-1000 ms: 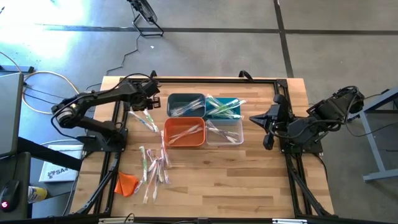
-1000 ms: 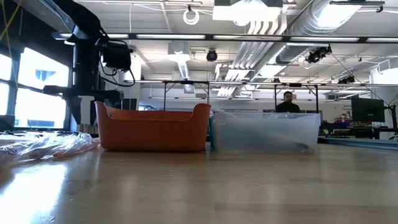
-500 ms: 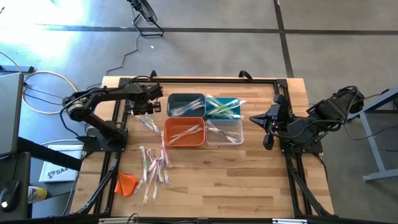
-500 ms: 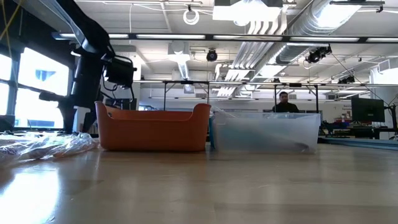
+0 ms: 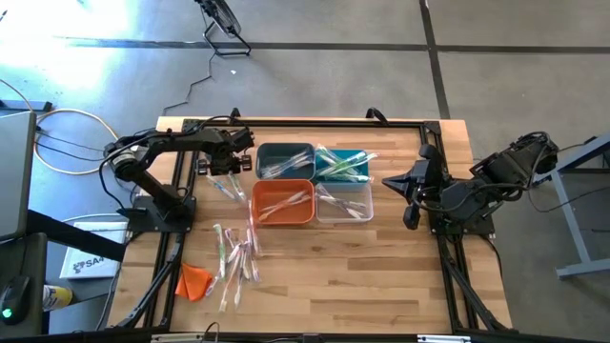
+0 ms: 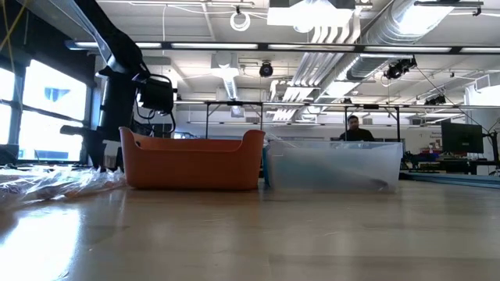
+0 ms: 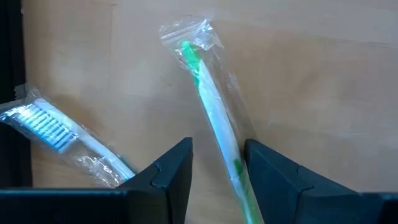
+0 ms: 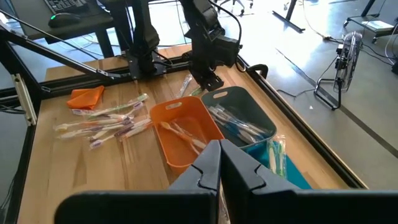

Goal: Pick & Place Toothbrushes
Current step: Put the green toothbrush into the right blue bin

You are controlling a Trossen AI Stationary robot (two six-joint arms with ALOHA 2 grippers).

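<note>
The grey concrete floor surrounds a pale wooden table (image 5: 334,276), seen from above. In the middle stand 4 rectangular plastic bins: dark grey (image 5: 283,160), teal (image 5: 343,164), orange (image 5: 282,202) and clear (image 5: 345,202), each already with some wrapped toothbrushes inside. A loose heap of thin toothbrushes in clear shiny wrappers (image 5: 236,252) lies near the table's left front part, with a small orange cloth-like lump (image 5: 193,279) beside it. The left gripper (image 5: 224,164) has moved, compared with 1 second ago, lower toward the table and now stands over 2 stray brushes (image 5: 225,186) just left of the bins. The right gripper (image 5: 389,181) waits at the right side, unchanged.

In the low view, the room behind has ceiling pipes and a person sitting far away. The left arm (image 6: 125,86) has shifted toward the orange bin and hangs behind its left end.

In the left wrist view, the jaws stand apart, and a white and green toothbrush in its clear wrapper (image 7: 214,115) runs between them on the wood; a blue-bristled one (image 7: 56,134) lies beside. I judge the arm is lining up for a pick, not yet gripping.

In the right wrist view, the right fingers (image 8: 208,165) are pressed together with nothing between them.
</note>
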